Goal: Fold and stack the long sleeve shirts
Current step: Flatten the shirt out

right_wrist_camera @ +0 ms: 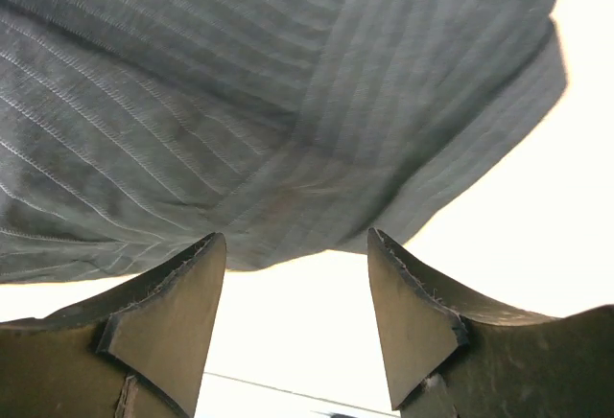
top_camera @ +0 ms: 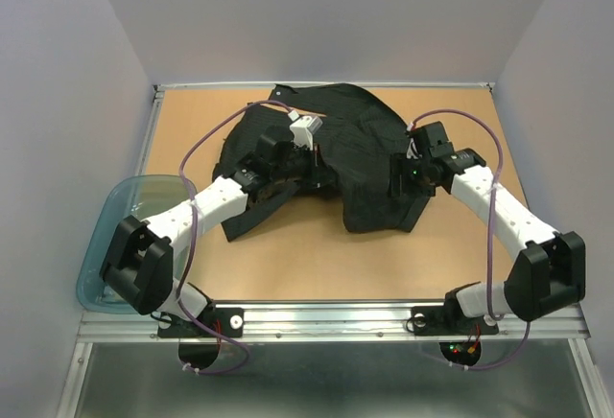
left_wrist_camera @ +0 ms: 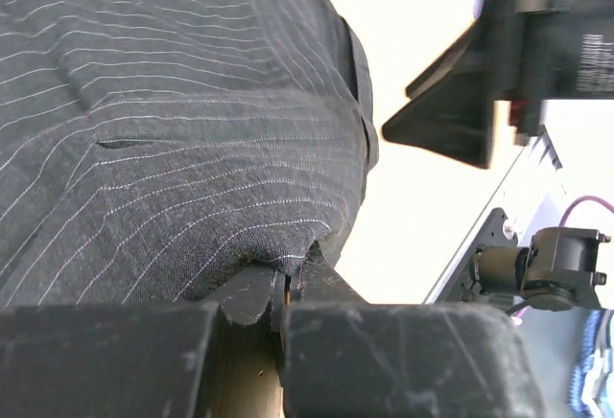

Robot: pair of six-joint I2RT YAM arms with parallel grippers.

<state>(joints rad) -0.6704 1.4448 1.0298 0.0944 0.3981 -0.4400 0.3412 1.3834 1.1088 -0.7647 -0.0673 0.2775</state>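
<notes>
The black shirt is heaped across the middle of the tabletop, its long axis running roughly left to right between the two arms. The left claw is clenched on a fold at the middle of the shirt's near edge. The right claw is released, with nothing between its jaws. The cloth lies just ahead of it, so the right side is judged nearest for the coming pinch. A doubled edge, possibly a hem, is shown only in the right wrist view; the overall spread is given only from overhead.
</notes>
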